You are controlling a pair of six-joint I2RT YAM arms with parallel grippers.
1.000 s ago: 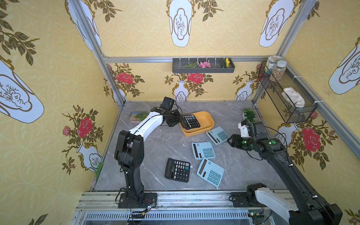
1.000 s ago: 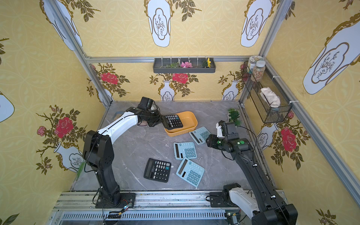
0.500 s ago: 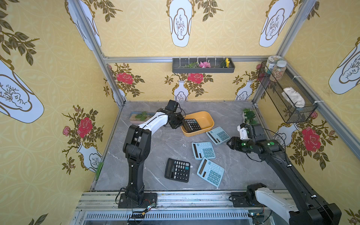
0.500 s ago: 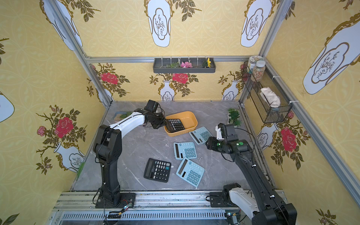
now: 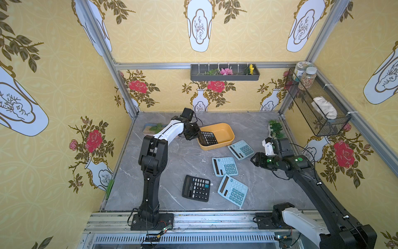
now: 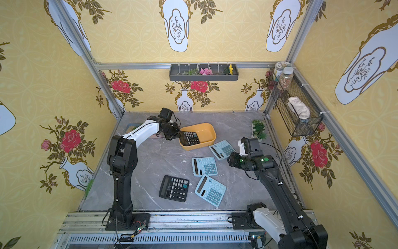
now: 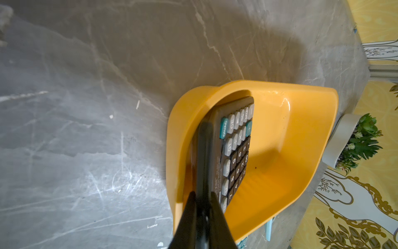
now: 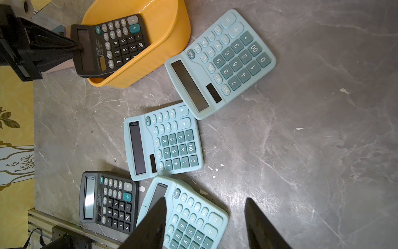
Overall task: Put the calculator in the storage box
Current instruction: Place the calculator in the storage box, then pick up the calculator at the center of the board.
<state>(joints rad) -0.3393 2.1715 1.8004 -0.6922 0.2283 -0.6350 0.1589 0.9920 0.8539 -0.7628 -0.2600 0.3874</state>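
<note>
Judging by how things lie, I am at the set-down. My left gripper (image 8: 76, 46) is clamped tight on the display end of the black calculator (image 5: 207, 138). The calculator slopes down into the box (image 5: 215, 147): its key end is low inside, and its display end pokes out above the box rim on the side facing my left arm. The left wrist view shows it running close along one wall of the box, with the rest of the box floor bare.

To do this well, I think I should ease it a little further in so the display end clears the rim. Then I should drop my wrist until the body lies flat on the box floor, and only then part my fingers. Letting go at this tilt would likely leave it propped on the rim, or let it tip back out.

The box looks light and nothing holds it, so a sideways shove could slide it into the blue calculator (image 5: 241, 149) lying just beside it. I would go downward rather than across. Keeping to that wall leaves room in the box for more.

My right gripper (image 8: 205, 198) hangs open and empty, well apart from the box, on the side where the other loose calculators lie.
</note>
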